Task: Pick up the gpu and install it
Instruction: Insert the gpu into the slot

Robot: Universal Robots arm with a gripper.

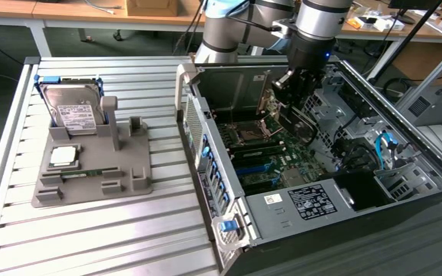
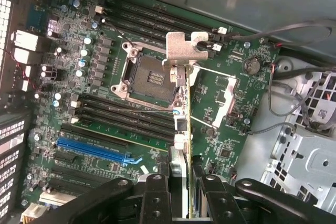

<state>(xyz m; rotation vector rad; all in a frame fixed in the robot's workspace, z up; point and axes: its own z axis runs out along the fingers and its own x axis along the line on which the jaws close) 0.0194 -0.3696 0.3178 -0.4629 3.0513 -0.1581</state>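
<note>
Claw (image 1: pixel 292 86) pinching gpu (image 2: pixel 182 124), held edge-on above board (image 2: pixel 223 124) inside case (image 1: pixel 229 86). Card looks crosswise to blue slot (image 2: pixel 92 149). I'd square it, keep it upright, and descend slowly.

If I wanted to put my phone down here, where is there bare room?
The slatted table is bare at the exterior view's lower left, bordered by the grey holder and the computer case; a narrower strip runs between them. Inside the case it is crowded: the gripper holds the gpu over the motherboard.
</note>
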